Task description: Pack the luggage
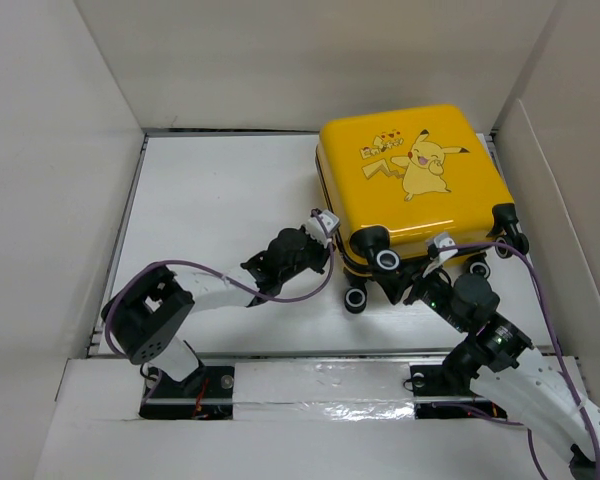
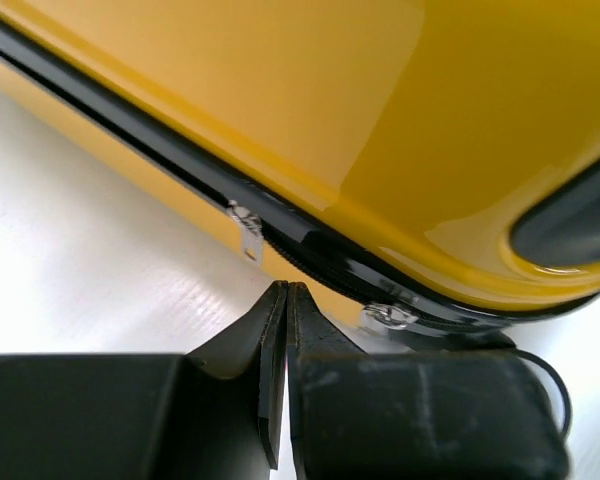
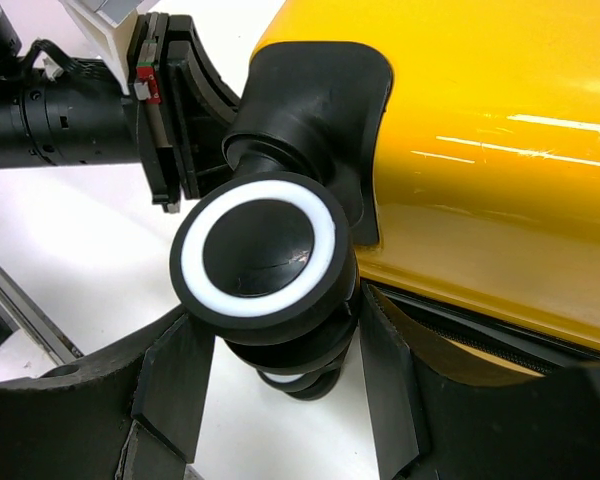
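The luggage (image 1: pixel 410 170), a yellow hard-shell suitcase with a Pikachu print, lies flat and closed at the back right of the table. My left gripper (image 1: pixel 326 228) is shut and empty at its near left corner. In the left wrist view its tips (image 2: pixel 285 292) sit just short of the black zipper (image 2: pixel 180 165), between two metal zipper pulls (image 2: pixel 246 232). My right gripper (image 1: pixel 421 280) is closed on a wheel at the wheel end. In the right wrist view it (image 3: pixel 280 312) grips a black wheel with a white ring (image 3: pixel 255 250).
White enclosure walls (image 1: pixel 60 160) stand to the left, back and right of the white table (image 1: pixel 220 190). Other suitcase wheels (image 1: pixel 356 298) stick out towards the arms. My left arm (image 3: pixel 70 110) shows close behind the wheel in the right wrist view.
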Tool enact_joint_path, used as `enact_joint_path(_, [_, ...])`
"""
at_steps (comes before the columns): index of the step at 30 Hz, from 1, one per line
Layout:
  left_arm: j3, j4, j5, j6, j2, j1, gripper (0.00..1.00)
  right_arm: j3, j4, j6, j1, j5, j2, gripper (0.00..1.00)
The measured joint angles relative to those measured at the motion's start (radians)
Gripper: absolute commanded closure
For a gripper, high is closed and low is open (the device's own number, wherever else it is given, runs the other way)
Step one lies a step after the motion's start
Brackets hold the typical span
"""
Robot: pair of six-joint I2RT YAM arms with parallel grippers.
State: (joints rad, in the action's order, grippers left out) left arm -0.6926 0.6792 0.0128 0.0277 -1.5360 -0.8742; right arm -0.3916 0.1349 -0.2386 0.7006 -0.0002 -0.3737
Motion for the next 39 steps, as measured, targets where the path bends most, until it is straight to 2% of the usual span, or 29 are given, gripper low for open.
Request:
enact_joint_path(2, [0.0,-0.009,-0.027,0.0,0.006,0.0,1.0,0.0,0.0,0.0,0.0,0.0,0.0,1.0])
enact_joint_path(3, [0.0,-0.018,-0.041,0.0,0.01,0.0,0.93,0.0,0.0,0.0,0.0,0.0,0.0,1.0])
enact_joint_path(8, [0.0,-0.045,-0.091,-0.002,0.031,0.0,0.81,0.0,-0.002,0.0,0.0,0.0,-0.003,1.0])
enact_joint_path(17, [-0.004,-0.063,-0.111,-0.013,0.031,0.007,0.82,0.0,-0.023,0.0,0.0,-0.013,-0.028,1.0])
enact_joint_path(19, [-0.005,-0.067,-0.115,-0.013,0.031,0.008,0.87,0.0,-0.026,0.0,0.0,-0.016,-0.03,1.0])
enact_joint_path(21, [-0.005,-0.076,-0.112,-0.012,0.032,0.006,0.97,0.0,-0.03,0.0,0.0,-0.017,-0.033,1.0])
enact_joint_path(22, [-0.003,-0.079,-0.107,-0.011,0.032,0.005,0.98,0.0,-0.032,0.0,0.0,-0.018,-0.034,1.0])
enact_joint_path(28, [0.059,-0.089,-0.102,0.011,0.12,0.005,0.97,0.0,-0.042,0.0,0.0,-0.023,-0.045,1.0])
enact_joint_path(30, [0.066,-0.089,-0.116,0.017,0.143,0.005,0.92,0.0,-0.045,0.001,0.0,-0.026,-0.048,1.0])
enact_joint_path(33, [0.066,-0.079,-0.151,0.024,0.145,0.005,0.85,0.0,-0.046,0.002,0.0,-0.027,-0.048,1.0])
enact_joint_path(39, [0.037,-0.09,-0.19,0.026,0.095,0.005,0.86,0.0,-0.046,0.004,-0.001,-0.029,-0.047,1.0])
